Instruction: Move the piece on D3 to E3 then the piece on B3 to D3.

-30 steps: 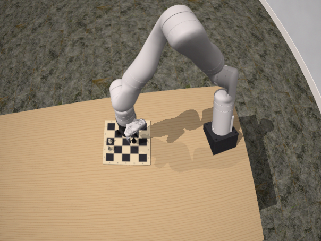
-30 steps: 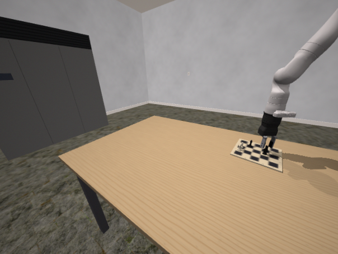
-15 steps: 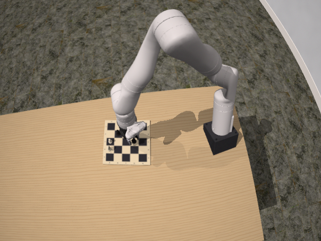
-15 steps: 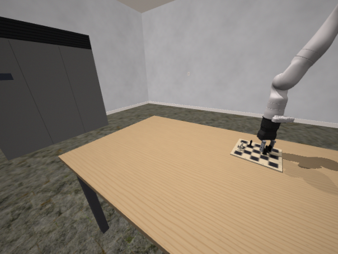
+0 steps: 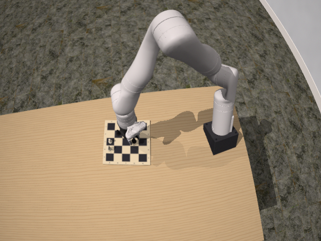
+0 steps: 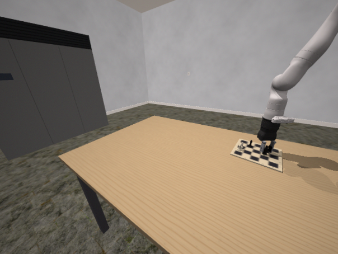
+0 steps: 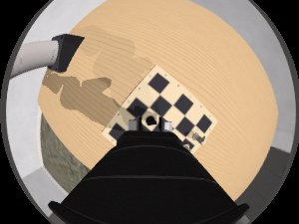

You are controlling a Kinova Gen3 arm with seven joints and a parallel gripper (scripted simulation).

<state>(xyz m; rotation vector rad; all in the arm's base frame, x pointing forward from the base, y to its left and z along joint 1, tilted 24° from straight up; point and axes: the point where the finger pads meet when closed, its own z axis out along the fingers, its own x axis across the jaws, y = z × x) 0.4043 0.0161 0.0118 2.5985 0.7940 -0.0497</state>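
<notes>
Dark piece, top view: on the board, inward of the edge facing my base. Two light pieces by the board's far edge.

Exterior: my gripper low over the board, fingers astride the piece; another dark piece stands upright on the board.

Wrist: fingers parted most of the way, gap either side of the piece, nothing gripped.

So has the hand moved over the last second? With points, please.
Yes: in the exterior view the hand [image 6: 267, 147] [image 7: 149, 121] has come down toward the chessboard [image 6: 256, 163] [image 7: 155, 72], its fingers now beside the dark piece [image 6: 266, 151] [image 7: 150, 119].
</notes>
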